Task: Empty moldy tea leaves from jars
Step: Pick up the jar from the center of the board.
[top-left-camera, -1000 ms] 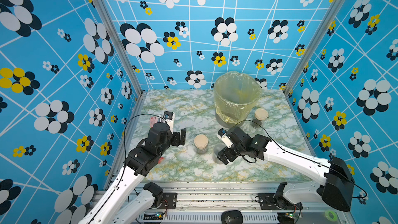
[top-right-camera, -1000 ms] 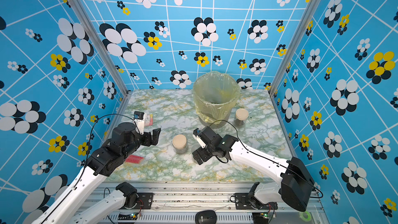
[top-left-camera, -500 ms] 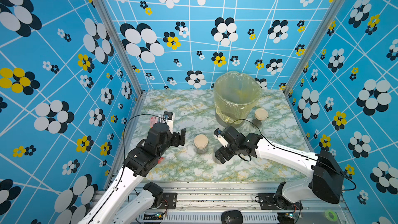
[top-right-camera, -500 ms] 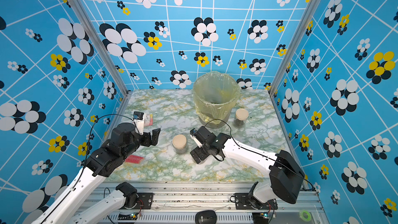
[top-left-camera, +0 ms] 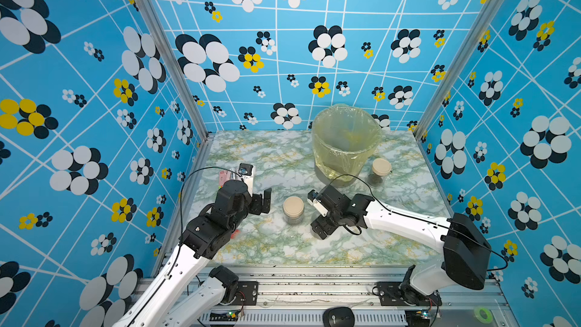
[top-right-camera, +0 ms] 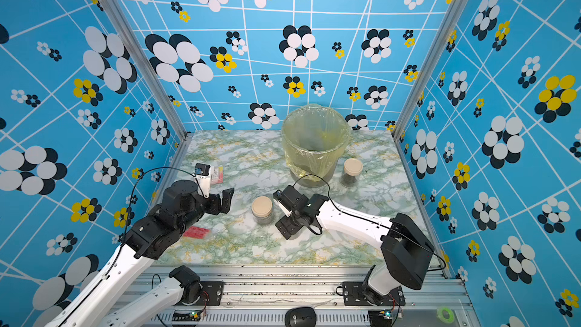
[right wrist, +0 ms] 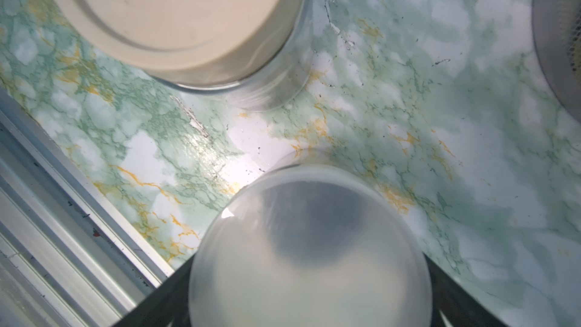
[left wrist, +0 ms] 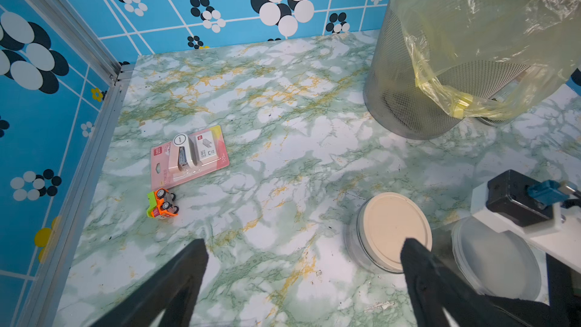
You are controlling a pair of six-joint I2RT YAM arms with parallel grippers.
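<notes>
Three clear jars stand on the marble table. A beige-lidded jar [top-left-camera: 293,210] [left wrist: 394,231] sits mid-table, and my left gripper [top-left-camera: 262,204] [left wrist: 303,256] hovers open just left of it, holding nothing. My right gripper [top-left-camera: 320,231] [right wrist: 309,278] points down over the jar with the translucent lid [right wrist: 309,246] [left wrist: 496,256], one finger on each side of it. The fingers are only starting to close on it. A grey patch shows on that lid. Another beige-lidded jar [top-left-camera: 380,171], dark with leaves, stands beside the bin.
A mesh bin lined with a yellow bag [top-left-camera: 344,139] stands at the back, right of centre. A pink stapler pack [left wrist: 188,155] and an orange toy truck [left wrist: 162,204] lie near the left wall. A red strip [top-right-camera: 196,232] lies under the left arm. The metal front rail [right wrist: 63,215] runs close by.
My right arm has shifted a little to the left and its elbow has swung in, with the gripper settling over the translucent-lidded jar. The left arm has not moved.
</notes>
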